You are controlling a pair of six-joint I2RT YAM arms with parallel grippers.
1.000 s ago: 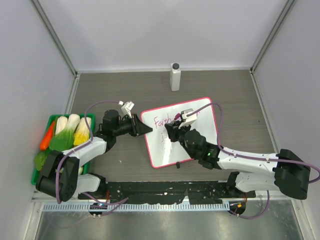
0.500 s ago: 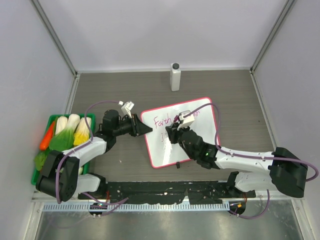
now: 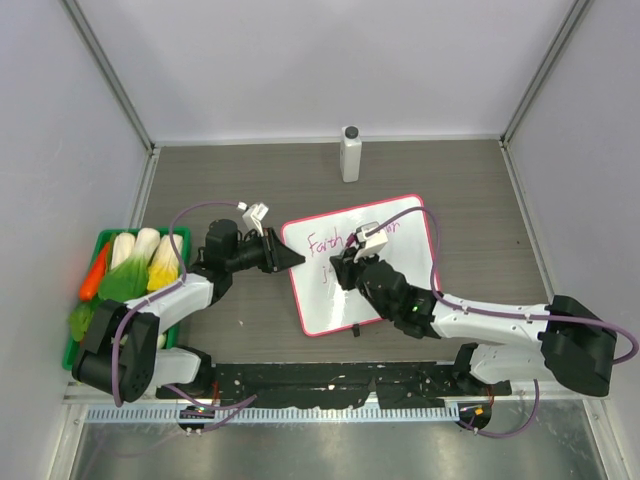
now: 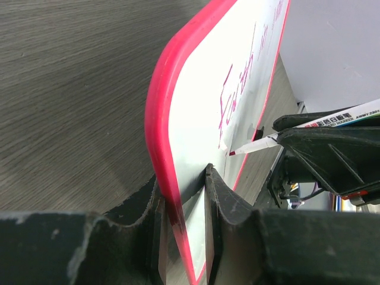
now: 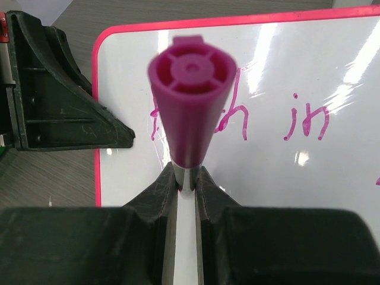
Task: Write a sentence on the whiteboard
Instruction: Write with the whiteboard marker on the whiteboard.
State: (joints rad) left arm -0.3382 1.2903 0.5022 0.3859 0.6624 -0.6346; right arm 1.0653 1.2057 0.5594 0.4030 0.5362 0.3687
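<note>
The whiteboard (image 3: 405, 275), white with a pink-red frame, lies in the middle of the table. My left gripper (image 3: 291, 258) is shut on its left edge, and the frame sits between the fingers in the left wrist view (image 4: 181, 178). My right gripper (image 3: 346, 268) is shut on a marker with a magenta end (image 5: 190, 101), held over the board's left half. The marker's tip (image 4: 240, 150) touches the board below the first line. Pink cursive writing (image 5: 306, 122) reads "Faith in" on the top line; the marker hides part of it. A few strokes of a second line show (image 3: 328, 277).
A white bottle with a dark cap (image 3: 350, 153) stands at the back centre. A green tray (image 3: 185, 238) with toy vegetables, among them a carrot (image 3: 95, 272), sits at the left by the left arm. Grey walls close the table on three sides.
My right gripper with the marker has moved slightly down toward the board. The left gripper and the whiteboard have not moved.
</note>
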